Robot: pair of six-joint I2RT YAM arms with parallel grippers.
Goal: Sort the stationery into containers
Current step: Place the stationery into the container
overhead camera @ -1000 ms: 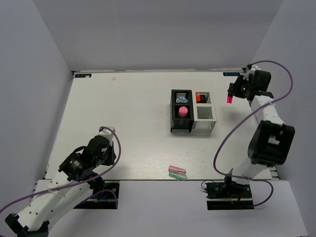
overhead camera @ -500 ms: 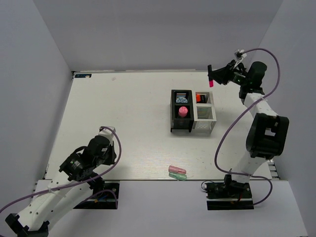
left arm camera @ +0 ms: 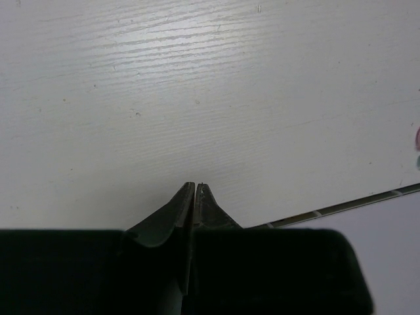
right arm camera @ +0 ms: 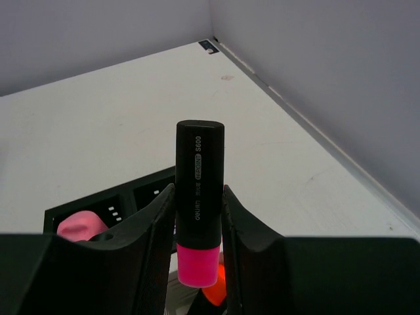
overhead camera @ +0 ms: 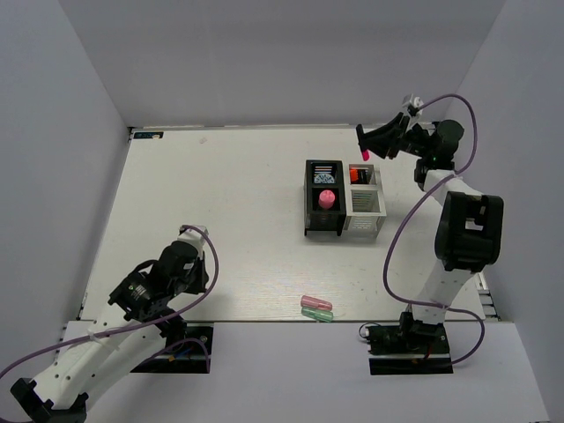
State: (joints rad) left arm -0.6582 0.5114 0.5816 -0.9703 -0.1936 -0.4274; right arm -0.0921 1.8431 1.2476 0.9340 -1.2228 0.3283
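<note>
White surface (overhead camera: 220, 220), top view: right pincer (overhead camera: 370, 139) grasps pink-capped marker (overhead camera: 364, 152) above far edge of white bin (overhead camera: 366, 226); left arm well apart.
Left wrist: left pincer (left arm camera: 195, 190) clenched, empty.
Right wrist: marker upright, cap down, bin directly below.

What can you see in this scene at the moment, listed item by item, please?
table: one, white, under everything
black mesh bin: one, mid-table
white mesh bin: one, touching the black bin's right side
pink piece: one, in the black bin
pale item: one, bluish-white, black bin's far compartment; kind unclear
orange-capped marker: one, in the white bin
pink oblong piece: one, table's near edge
green oblong piece: one, beside the pink one
pink-capped marker: one, black, held above the bins
left hand: shut, empty
right hand: shut on the pink-capped marker
</note>
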